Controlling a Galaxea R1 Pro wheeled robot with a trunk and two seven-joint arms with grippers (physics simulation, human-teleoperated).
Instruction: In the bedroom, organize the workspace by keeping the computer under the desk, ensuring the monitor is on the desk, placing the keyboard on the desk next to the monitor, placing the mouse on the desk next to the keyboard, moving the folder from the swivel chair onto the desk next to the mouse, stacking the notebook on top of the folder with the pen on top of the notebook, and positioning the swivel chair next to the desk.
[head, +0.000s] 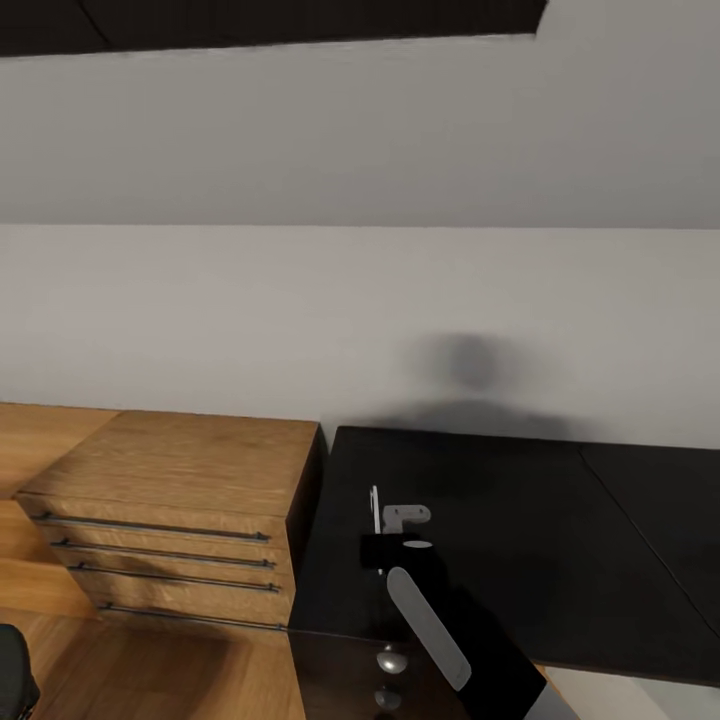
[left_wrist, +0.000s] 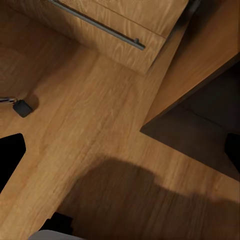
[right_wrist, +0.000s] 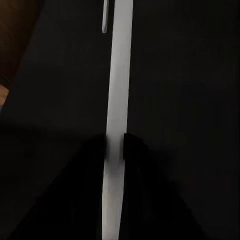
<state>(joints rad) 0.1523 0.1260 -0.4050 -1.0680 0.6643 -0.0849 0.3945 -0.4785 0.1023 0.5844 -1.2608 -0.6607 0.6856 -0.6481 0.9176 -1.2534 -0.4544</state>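
A thin white pen (right_wrist: 116, 115) is pinched between the right gripper (right_wrist: 115, 147) fingers above the black worktop (head: 520, 530). It could slip if jolted. The left fingers' state cannot be told.

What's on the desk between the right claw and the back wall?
Nothing: in the head view the black desk is bare from the right claw to the wall, apart from a shadow. The claw is shut on a thin white object.
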